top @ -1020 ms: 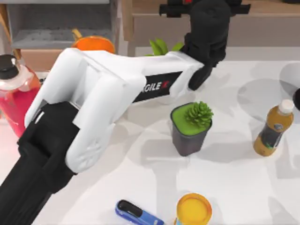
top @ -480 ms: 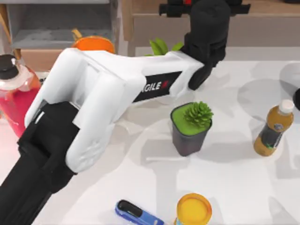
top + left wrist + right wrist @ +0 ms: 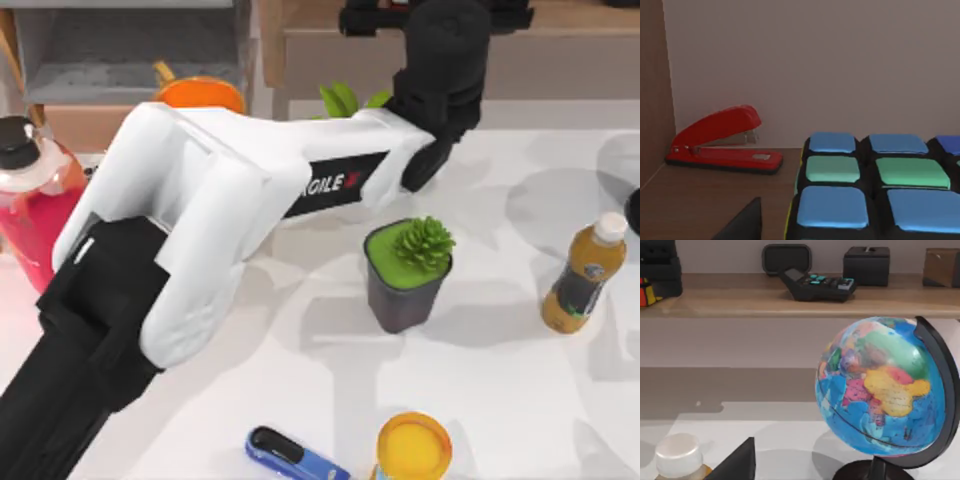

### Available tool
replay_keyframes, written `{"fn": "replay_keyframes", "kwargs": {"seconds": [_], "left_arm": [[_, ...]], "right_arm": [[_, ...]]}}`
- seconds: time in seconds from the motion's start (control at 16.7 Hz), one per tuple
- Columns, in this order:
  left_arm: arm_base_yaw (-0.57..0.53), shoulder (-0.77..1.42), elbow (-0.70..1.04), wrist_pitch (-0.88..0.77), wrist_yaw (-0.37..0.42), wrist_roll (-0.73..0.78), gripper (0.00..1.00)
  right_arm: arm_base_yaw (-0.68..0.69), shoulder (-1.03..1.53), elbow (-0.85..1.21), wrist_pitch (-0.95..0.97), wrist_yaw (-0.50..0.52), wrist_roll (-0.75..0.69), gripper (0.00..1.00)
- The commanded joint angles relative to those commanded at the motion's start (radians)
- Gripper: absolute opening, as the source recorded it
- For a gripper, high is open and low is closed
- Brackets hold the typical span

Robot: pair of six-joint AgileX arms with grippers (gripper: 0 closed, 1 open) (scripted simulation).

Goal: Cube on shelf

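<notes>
Top view: the left arm reaches across the table, and the left gripper (image 3: 436, 18) sits over the shelf (image 3: 580, 20), at the board's front edge. Vs a sec ago it's only crept a hair further onto the shelf; nothing else on the table below the shelf has budged. My read: the carry is over and this is the set-down or let-go stage.

Left wrist view: the cube (image 3: 865, 190) is close up on the shelf board, beside a red stapler (image 3: 720, 142) lying further along the shelf by its side wall. One dark fingertip (image 3: 742, 225) stands just off the cube's side with a gap btwn them, so the jaws look parted w/ no hold on it. That's a judgement, since the other finger is out of frame.

Right wrist view: the right arm is idle, parked below the shelf and facing it. The cube (image 3: 645, 291) is at the far end of the shelf, on or just above the board, under the left gripper's black body.

Orientation: no long axis, being a cube. It sits square, tile rows level w/ the shelf board, the blue-green face to the wrist cam and red-orange tiles towards the shelf front.
</notes>
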Motion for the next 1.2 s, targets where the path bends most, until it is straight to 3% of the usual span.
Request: {"fn": "replay_keyframes", "kwargs": {"seconds": [0.36,0.66,0.96,1.2], "left_arm": [[-0.005,-0.017,-0.029,0.026,0.007,0.03,1.0],[0.018,-0.166,-0.253,0.227,0.099,0.281,1.0],[0.128,-0.451,-0.583,0.528,0.343,0.692,1.0],[0.396,-0.669,-0.897,0.724,0.605,1.025,1.0]], "right_arm": [[0.0,0.0,0.0,0.0,0.0,0.0,1.0],[0.0,0.0,0.0,0.0,0.0,0.0,1.0],[0.0,0.0,0.0,0.0,0.0,0.0,1.0],[0.0,0.0,0.0,0.0,0.0,0.0,1.0]]}}
